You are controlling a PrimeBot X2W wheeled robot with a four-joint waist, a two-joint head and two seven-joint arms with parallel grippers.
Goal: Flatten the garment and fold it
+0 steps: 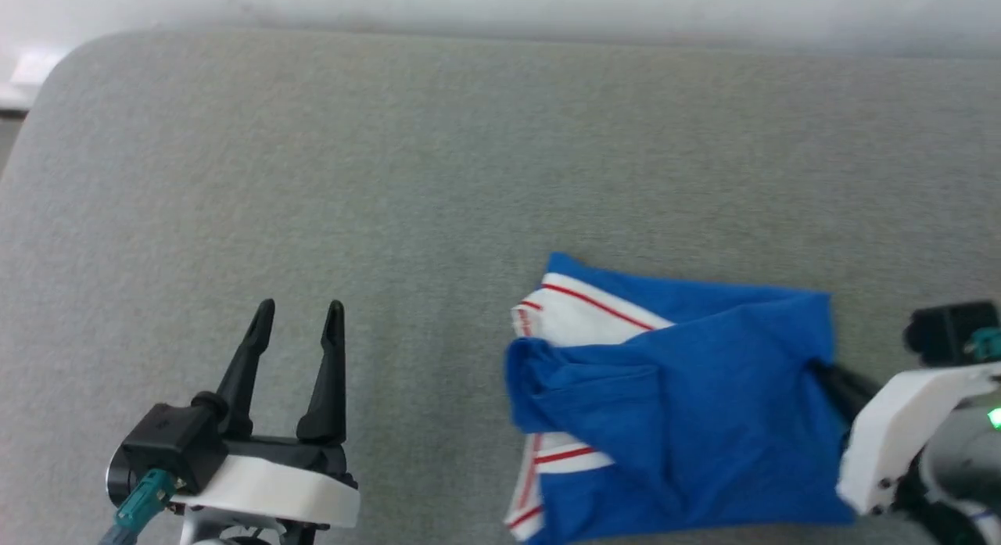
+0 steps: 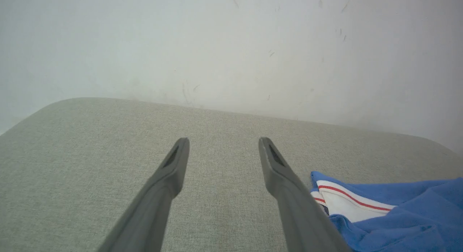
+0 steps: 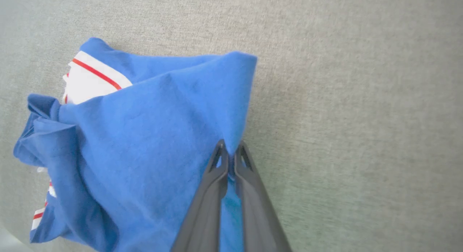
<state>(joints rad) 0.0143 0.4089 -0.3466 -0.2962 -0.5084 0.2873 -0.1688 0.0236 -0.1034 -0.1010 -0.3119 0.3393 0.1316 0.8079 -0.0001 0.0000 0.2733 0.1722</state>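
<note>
In the head view, the bunched blue T-shirt point(image 1: 688, 404) lies lower right on the grey cushion point(image 1: 391, 177), its long axis roughly across the frame and its striped trim at the left. Your left gripper point(image 1: 301, 304) sits lower left. The left wrist view shows its jaws spread, empty. In the right wrist view, your right gripper point(image 3: 230, 145) pinches the shirt's edge. That thin bite could slip, or pulling alone may drag the whole bundle.

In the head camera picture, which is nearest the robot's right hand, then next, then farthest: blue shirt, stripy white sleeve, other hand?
1. Blue shirt: pinched in the right hand.
2. Stripy white sleeve: shirt's top left.
3. Left hand: lower left, open.
</note>
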